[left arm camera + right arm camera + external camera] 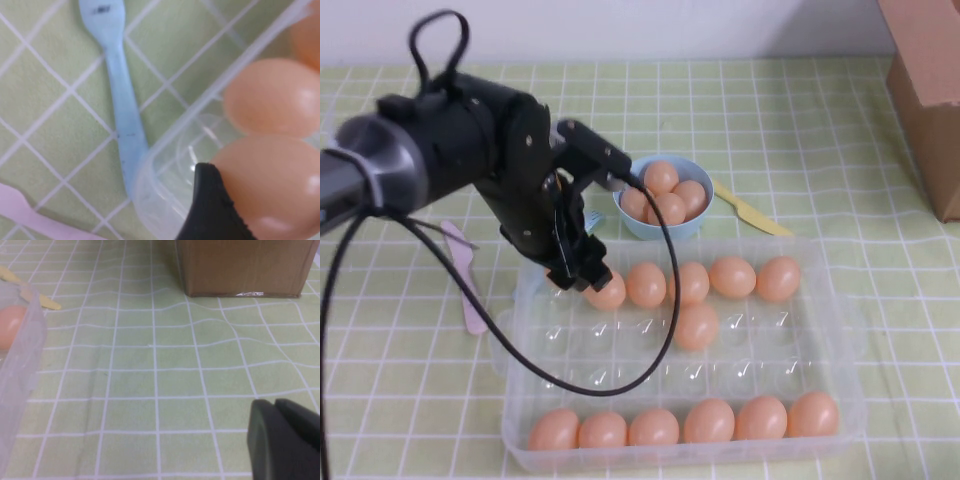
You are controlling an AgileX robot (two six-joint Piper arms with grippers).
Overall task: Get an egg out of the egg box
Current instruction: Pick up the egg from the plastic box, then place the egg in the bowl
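Note:
The egg box [720,375] is a clear plastic tray with a back row of eggs, one egg in the middle and a front row of several eggs. My left gripper [586,277] reaches down at the box's back left corner, onto the leftmost back-row egg [610,294]. In the left wrist view one black finger [210,200] presses against that egg [272,185], with a neighbouring egg [272,97] behind it and the box rim [200,107] alongside. My right gripper [275,405] is shut and empty, low over the cloth to the right of the box, out of the high view.
A light-blue bowl [660,230] with several eggs stands just behind the box. A blue fork [122,105] and a pink spoon [468,280] lie left of the box, and a yellow knife [750,212] lies behind it. A cardboard box [925,90] stands at the back right.

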